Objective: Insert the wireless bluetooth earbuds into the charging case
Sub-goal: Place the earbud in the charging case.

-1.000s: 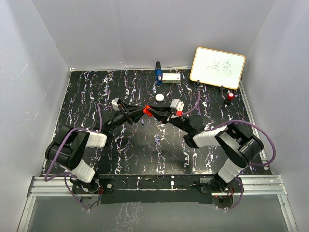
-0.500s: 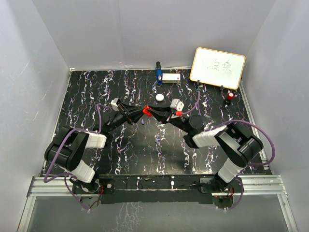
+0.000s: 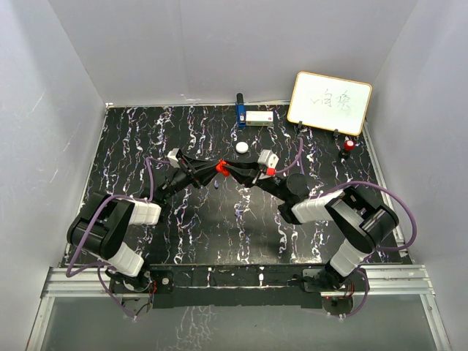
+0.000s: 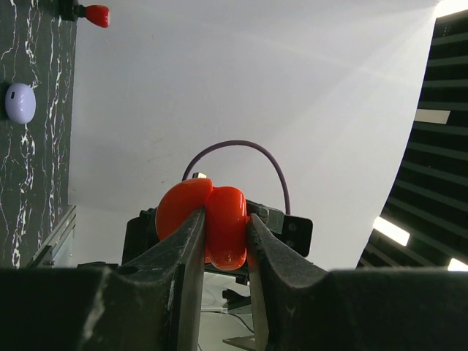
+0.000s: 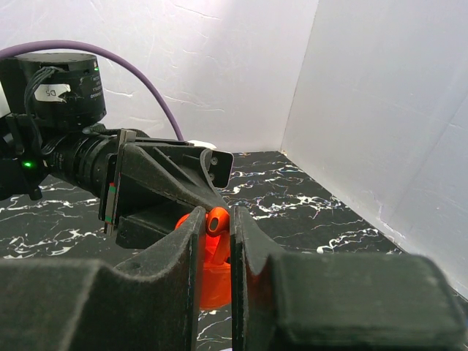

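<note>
The two arms are meeting above the middle of the black marbled table [image 3: 146,139], their tips almost touching. The left pincer [image 3: 213,169] is gripping the red charging case [image 4: 219,219], its two fingers pressing in narrowly on either side. In the left wrist view the case is showing as two rounded red halves side by side, held up off the table.

The right pincer [image 3: 232,170] is pinching a red earbud [image 5: 217,218] between its fingertips, the jaws being drawn nearly together around the tiny piece. In the right wrist view the earbud is sitting directly above the red body of the case, which is lying just below the fingertips, with the left arm's black wrist reaching in from behind. Whether the earbud is touching the case is not possible to tell.

A pale round pod [image 3: 241,147] is lying on the table just behind the meeting pincers, apart from both. Farther back, a whiteboard [image 3: 329,102] is leaning at the right rear corner, and a small red-topped object [image 3: 349,145] is standing near it, well apart from the arms.
</note>
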You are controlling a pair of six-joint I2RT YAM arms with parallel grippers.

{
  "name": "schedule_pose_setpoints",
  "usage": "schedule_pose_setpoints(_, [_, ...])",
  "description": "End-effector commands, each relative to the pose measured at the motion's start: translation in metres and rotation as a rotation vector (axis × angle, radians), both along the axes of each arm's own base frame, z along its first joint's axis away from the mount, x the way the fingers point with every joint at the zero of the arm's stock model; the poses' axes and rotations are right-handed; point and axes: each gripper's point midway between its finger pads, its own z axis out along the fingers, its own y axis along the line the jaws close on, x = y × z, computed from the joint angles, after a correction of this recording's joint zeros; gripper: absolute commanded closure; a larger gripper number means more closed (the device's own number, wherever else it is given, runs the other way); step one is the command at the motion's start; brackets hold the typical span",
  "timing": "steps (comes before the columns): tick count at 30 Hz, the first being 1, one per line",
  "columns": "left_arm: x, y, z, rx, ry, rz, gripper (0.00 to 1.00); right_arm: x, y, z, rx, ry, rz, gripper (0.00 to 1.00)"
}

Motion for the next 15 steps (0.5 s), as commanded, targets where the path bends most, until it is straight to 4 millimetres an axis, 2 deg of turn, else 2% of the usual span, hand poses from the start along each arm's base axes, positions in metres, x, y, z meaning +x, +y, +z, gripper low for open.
schedule_pose_setpoints(1, [-0.0225,0.0049,0.0579,-0.105,-0.221,-0.024,1.00,-0.0227,-0.0230,0.0722,0.203,-0.280,-0.016,1.00])
schedule_pose_setpoints(15, [-0.0207,0.0052,0.0652,-0.113,-0.235,-0.018,1.00,-0.0255,-0.0282,0.0689,0.211,-0.248,-0.023,1.00])
